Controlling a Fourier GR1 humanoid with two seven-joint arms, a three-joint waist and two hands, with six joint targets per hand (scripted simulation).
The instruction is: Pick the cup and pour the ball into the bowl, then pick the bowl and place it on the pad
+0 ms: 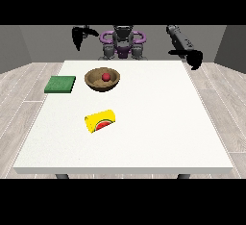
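Note:
A yellow cup (101,120) with a watermelon print lies on its side near the table's middle left. Behind it stands a brown wooden bowl (102,80) with a red ball (105,77) inside. A green pad (60,84) lies flat at the table's left, beside the bowl. The hand at the view's left (78,36) hangs in the air behind the table's far edge, well away from the bowl. Off the far right corner, the hand at the view's right (193,57) is raised. Neither hand holds anything.
The white table (144,132) stretches wide to the right and front of the cup. The robot's torso (123,43) stands behind the far edge. Grey wooden floor surrounds the table.

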